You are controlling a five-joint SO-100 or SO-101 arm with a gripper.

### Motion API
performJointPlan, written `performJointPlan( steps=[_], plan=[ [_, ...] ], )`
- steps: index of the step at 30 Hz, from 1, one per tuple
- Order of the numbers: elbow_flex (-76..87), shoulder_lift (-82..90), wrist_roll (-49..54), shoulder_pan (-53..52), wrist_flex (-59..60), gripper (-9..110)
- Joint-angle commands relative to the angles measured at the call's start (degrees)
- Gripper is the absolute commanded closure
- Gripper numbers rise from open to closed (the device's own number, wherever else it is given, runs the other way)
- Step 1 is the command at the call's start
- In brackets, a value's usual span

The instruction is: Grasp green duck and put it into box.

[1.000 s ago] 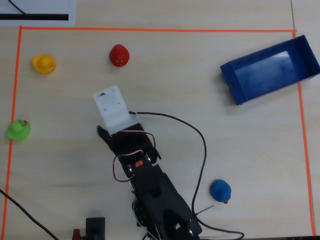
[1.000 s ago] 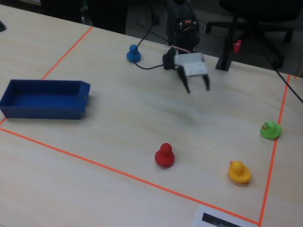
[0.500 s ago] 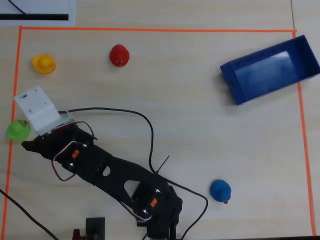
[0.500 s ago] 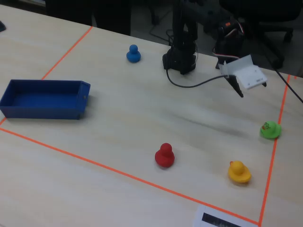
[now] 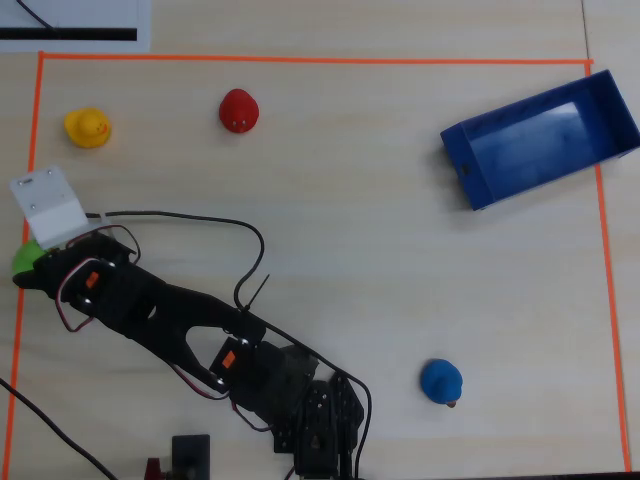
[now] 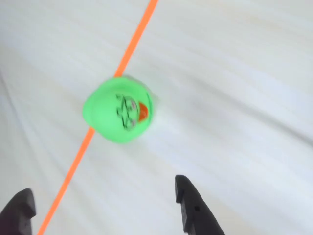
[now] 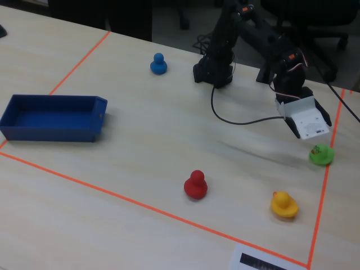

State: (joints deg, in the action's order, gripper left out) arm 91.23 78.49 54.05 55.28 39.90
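Observation:
The green duck (image 6: pixel 120 111) sits on the orange tape line (image 6: pixel 133 43) in the wrist view, just ahead of my gripper (image 6: pixel 102 203). The gripper is open, and its two dark fingertips (image 6: pixel 188 198) straddle empty table short of the duck. In the overhead view the duck (image 5: pixel 23 257) shows only as a green sliver at the far left, half hidden under the gripper's head. In the fixed view the duck (image 7: pixel 321 154) sits just below the white wrist camera mount (image 7: pixel 308 118). The dark-blue box (image 5: pixel 462 170) is at the upper right, far from the arm, and looks empty.
A yellow duck (image 5: pixel 87 127) and a red duck (image 5: pixel 238 110) sit at the upper left; a blue duck (image 5: pixel 441 381) sits at the lower right. The arm and its black cable (image 5: pixel 230 225) stretch across the lower left. Orange tape (image 5: pixel 300 60) frames the workspace.
The arm swung from the middle of the table to the left edge in the overhead view. The open gripper now hangs over the green duck. No duck has moved.

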Motion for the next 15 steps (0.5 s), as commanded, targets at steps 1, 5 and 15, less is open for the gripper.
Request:
performJointPlan(
  steps=[1, 5, 15],
  plan=[
    [-7.56, -2.37, -0.35, 0.53, -0.18, 62],
    [-11.87, -6.42, -0.44, 0.53, -0.79, 62],
    [-18.9, -14.59, -1.85, 0.53, -0.79, 63]
  ],
)
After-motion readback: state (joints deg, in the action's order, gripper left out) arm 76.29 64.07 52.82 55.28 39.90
